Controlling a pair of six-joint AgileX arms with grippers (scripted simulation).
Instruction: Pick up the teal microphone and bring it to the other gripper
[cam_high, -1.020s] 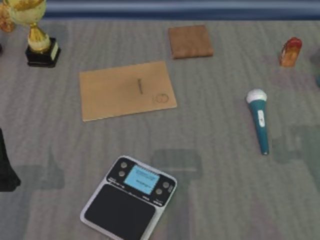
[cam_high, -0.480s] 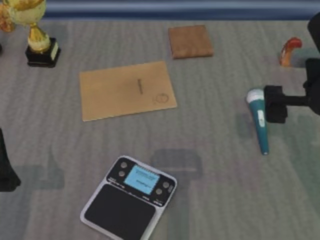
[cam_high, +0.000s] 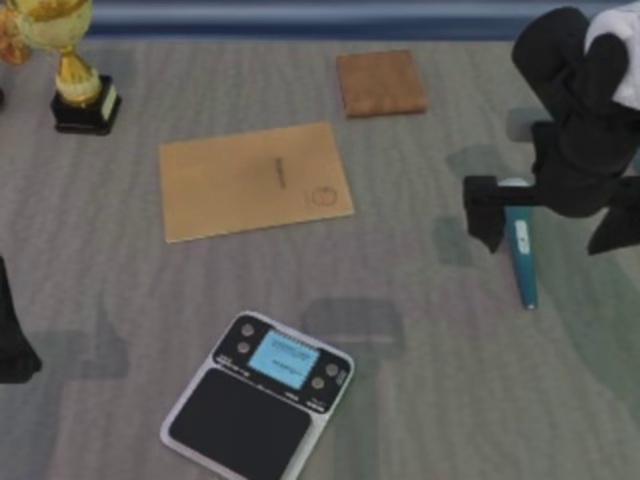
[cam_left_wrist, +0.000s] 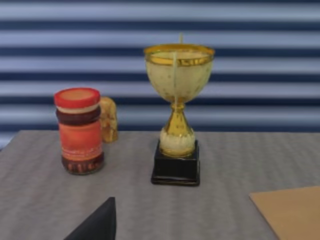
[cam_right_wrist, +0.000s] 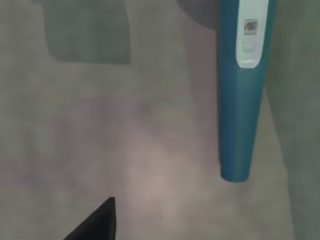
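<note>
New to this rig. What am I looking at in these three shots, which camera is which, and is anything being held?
It is a simulated table with two AgileX robot arms. The top view looks straight down; the other two come from cameras on each arm's wrist.

The right gripper hangs over the teal microphone, which lies flat on the table at its right side. The right wrist view shows the mic's handle on the cloth, so nothing is held. The left arm is parked at the left edge.

Also on the table: a gold trophy, a tan envelope, a wooden block and a small device with a blue screen. The left wrist view adds a red-lidded jar.
</note>
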